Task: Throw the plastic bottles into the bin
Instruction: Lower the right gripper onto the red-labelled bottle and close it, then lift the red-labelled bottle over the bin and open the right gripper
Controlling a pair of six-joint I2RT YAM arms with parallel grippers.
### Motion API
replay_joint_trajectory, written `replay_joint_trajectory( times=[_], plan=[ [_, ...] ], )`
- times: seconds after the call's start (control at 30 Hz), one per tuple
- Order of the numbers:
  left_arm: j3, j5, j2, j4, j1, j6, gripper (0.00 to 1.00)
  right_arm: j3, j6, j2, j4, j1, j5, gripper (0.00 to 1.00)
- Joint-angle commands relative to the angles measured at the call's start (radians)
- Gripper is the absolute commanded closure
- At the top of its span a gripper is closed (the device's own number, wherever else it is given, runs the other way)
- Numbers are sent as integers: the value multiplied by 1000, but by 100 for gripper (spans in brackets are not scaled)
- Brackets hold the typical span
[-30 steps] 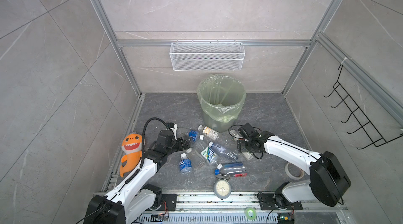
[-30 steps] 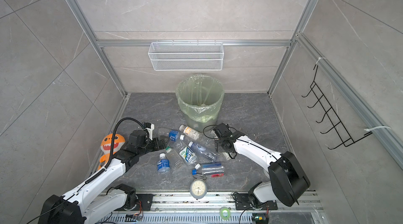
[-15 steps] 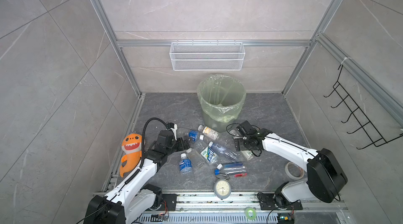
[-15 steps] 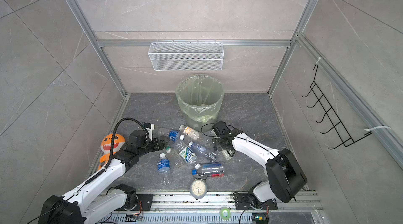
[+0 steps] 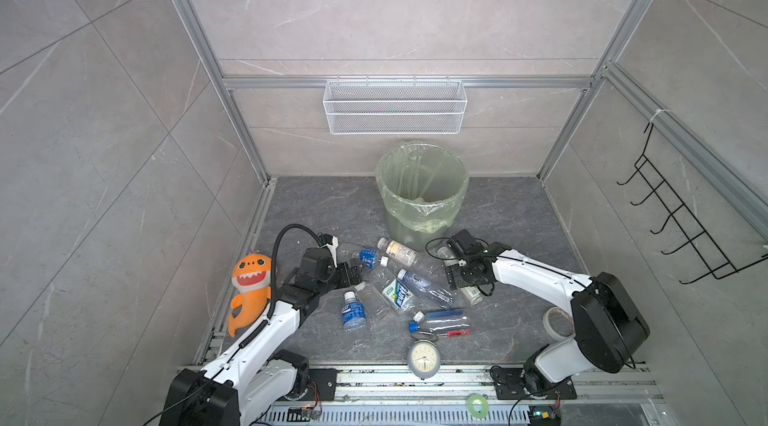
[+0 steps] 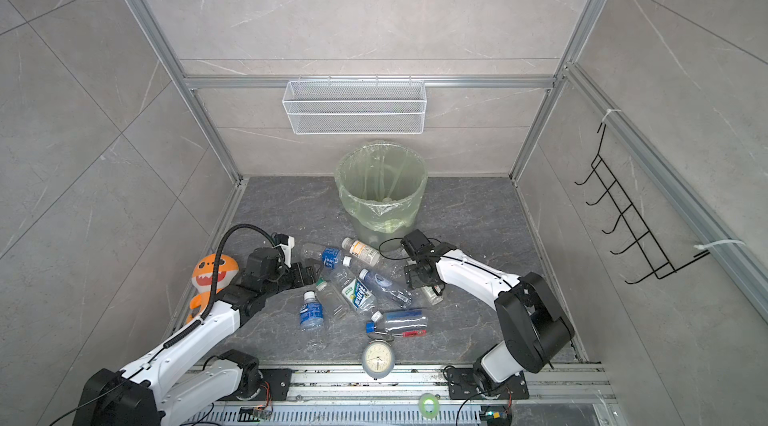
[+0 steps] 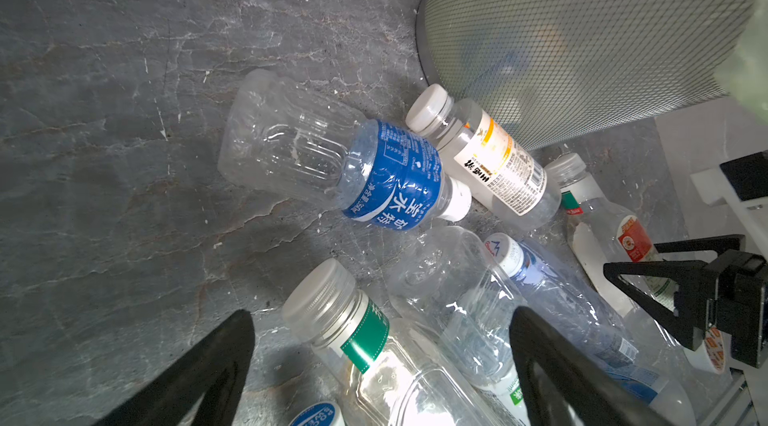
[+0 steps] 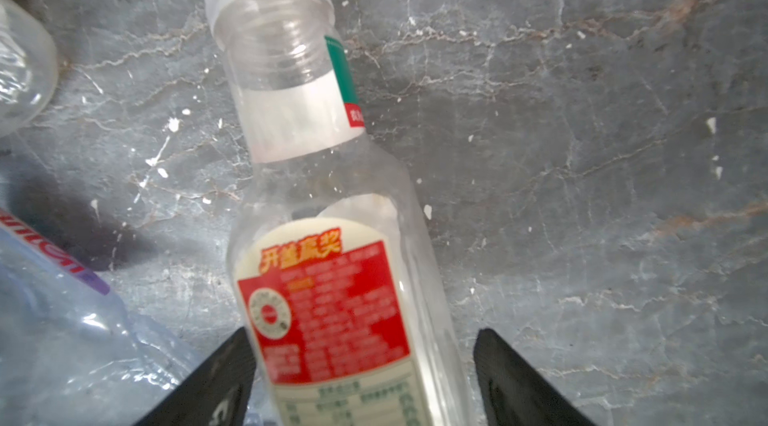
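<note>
The bin (image 5: 401, 233) is showing grey-green mesh under a pale green bag (image 5: 415, 199). The floor (image 5: 511, 216) is showing dark grey marbling. One bottle (image 7: 390, 179) is wearing a blue label, a second bottle (image 8: 332, 299) red and cream. The shark (image 5: 251, 278) is glowing orange.

About nine bottles (image 5: 365, 255), one bin (image 5: 422, 212), one clock (image 5: 423, 357)

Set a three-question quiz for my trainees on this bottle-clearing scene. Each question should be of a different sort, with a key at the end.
1. True or false: the clock lies in the bin.
2. Which bottle sits between the right gripper's open jaws? A blue-label B red-label C blue-capped
3. Fill in: the shark lies beside the robot's ___ arm.
Key: 1 false, the clock is outside the bin. 2 B. 3 left arm.
</note>
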Motion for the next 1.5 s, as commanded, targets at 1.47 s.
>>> replay_joint_trajectory(
  times=[1.47],
  plan=[
    [54,48,62,-7,3,23,2,-253,44,-483,193,9,63,42]
  ],
)
